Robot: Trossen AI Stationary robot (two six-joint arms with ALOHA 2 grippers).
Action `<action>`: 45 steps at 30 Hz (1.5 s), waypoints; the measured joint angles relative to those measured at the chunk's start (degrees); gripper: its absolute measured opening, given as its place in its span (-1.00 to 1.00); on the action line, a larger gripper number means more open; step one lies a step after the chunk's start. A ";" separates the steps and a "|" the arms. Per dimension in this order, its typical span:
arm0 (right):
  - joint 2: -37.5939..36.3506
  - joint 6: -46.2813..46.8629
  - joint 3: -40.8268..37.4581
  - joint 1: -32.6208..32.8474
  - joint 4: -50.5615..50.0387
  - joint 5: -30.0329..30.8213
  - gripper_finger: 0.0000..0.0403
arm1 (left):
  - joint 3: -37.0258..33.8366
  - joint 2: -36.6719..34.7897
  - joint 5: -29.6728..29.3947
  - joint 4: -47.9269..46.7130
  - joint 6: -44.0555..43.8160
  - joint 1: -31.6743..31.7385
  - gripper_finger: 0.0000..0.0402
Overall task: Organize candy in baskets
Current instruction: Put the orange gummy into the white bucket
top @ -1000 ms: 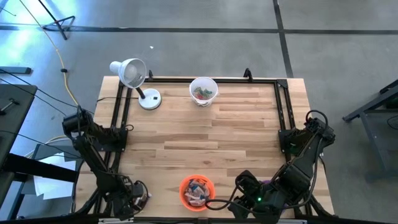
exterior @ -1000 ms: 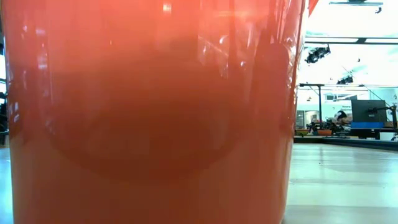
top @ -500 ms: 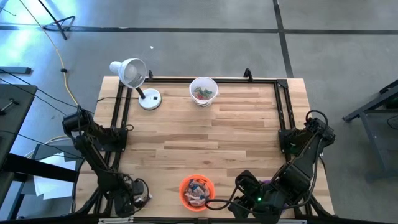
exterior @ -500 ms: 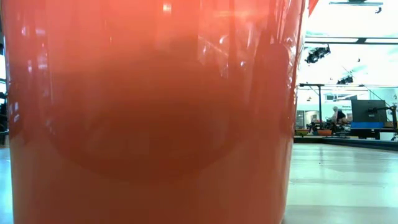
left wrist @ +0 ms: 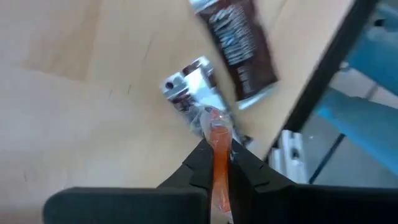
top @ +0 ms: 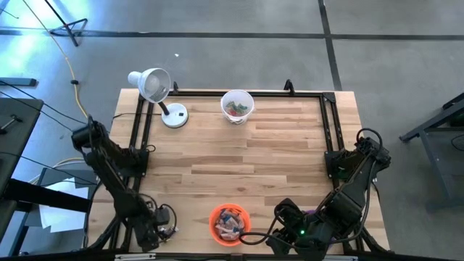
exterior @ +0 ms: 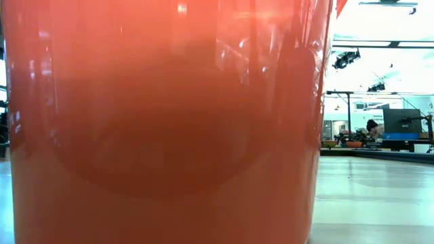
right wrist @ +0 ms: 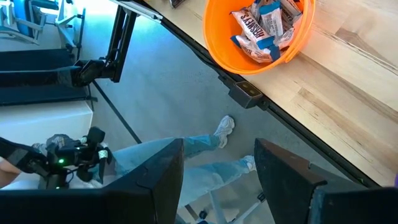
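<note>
My left gripper (top: 164,222) is at the table's near left corner, shut on an orange-red wrapped candy (left wrist: 217,140). Beyond its fingertips a silvery candy (left wrist: 188,87) and a dark brown candy bar (left wrist: 239,43) lie flat on the wood. The orange basket (top: 230,223) stands at the near edge, holding several candies (right wrist: 264,25). The white basket (top: 237,105) with candy stands at the far edge. My right gripper (right wrist: 217,168) hangs open over the near edge, right of the orange basket. A sliver of purple (top: 311,214) shows under the right arm. My left gripper pinches the orange-red candy between its two fingers (left wrist: 200,163), which slant steeply down from above. The candy lies along the fingers, and its crinkled end (left wrist: 214,119) sticks out past the fingertips, over the silvery candy. Whether that end touches the table I cannot tell.
A white desk lamp (top: 156,87) stands at the far left. A black frame rail (left wrist: 323,93) runs along the table's edge close to the left gripper. The orange basket's wall (exterior: 163,122) fills the low view. A person's legs (right wrist: 205,149) show below the near edge.
My left gripper has risen a little and drifted slightly toward the far edge and the orange basket. The right arm has kept still.
</note>
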 joint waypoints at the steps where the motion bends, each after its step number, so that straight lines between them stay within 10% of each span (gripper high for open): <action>1: 0.00 0.00 0.00 -0.02 0.00 0.00 -0.06 | 0.02 -0.91 -0.04 -0.25 0.26 0.40 -0.93; 18: -0.02 0.00 0.00 -0.02 0.00 0.00 -0.06 | 0.06 -22.75 -14.81 -0.29 6.01 10.61 -0.93; 28: -0.04 0.00 0.00 0.00 0.00 0.00 -0.06 | 0.13 -27.01 -29.21 13.38 25.64 23.30 -0.93; 45: -0.04 0.00 0.00 -0.02 0.00 0.00 -0.06 | 0.15 -26.80 -12.82 24.13 55.82 55.56 -0.93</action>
